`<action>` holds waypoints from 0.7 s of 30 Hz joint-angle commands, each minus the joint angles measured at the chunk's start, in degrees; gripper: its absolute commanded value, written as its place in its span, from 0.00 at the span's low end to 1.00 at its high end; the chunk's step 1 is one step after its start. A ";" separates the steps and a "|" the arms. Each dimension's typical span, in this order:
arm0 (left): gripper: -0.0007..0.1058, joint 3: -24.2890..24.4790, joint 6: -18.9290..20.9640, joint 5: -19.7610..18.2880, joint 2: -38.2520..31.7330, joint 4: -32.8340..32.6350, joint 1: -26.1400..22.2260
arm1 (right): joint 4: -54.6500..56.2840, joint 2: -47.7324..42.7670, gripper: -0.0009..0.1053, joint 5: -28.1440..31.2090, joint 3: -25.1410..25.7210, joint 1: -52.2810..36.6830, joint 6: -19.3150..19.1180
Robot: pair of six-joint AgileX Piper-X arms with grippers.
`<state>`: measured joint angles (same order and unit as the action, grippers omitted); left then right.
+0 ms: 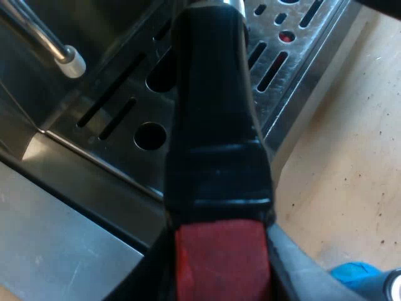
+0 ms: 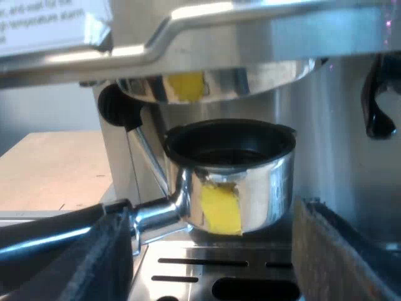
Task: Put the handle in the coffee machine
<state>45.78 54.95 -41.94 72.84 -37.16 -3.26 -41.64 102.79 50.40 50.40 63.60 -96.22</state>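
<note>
Holder (image 2: pixel 241 182) hangs just under the round head (image 2: pixel 250 81) of the machine (image 2: pixel 332 125), straight ahead of my right gripper (image 2: pixel 210 251), whose fingers stand wide apart on nothing; my left gripper (image 1: pixel 219 263) is clamped on the red end of the handle (image 1: pixel 216 113), above the slotted tray (image 1: pixel 294 56). Probably heavy and rigid, not fragile: the polished steel cup looks slippery, so the matte, taped, wedge-shaped handle is the place to grip, near its red end.
</note>
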 commanded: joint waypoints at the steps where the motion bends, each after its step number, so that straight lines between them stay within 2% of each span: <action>1: 0.02 1.35 0.50 -3.34 -0.35 3.09 0.01 | -0.55 -0.21 0.55 -0.55 0.59 -0.27 -0.90; 7: 0.02 1.52 3.24 -3.34 -0.35 5.38 -0.11 | -0.55 -0.21 0.55 -0.55 0.59 -0.27 -0.90; 18: 0.02 4.53 3.12 -3.92 -0.35 5.28 -0.39 | -0.55 -0.21 0.55 -0.55 0.59 -0.27 -0.90; 21: 0.02 4.88 3.00 -5.70 -0.35 5.28 -1.38 | -0.55 -0.21 0.55 -0.55 0.59 -0.27 -0.90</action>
<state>49.31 57.36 -42.86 73.19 -34.28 -3.83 -41.78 102.76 50.40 50.40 63.60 -96.33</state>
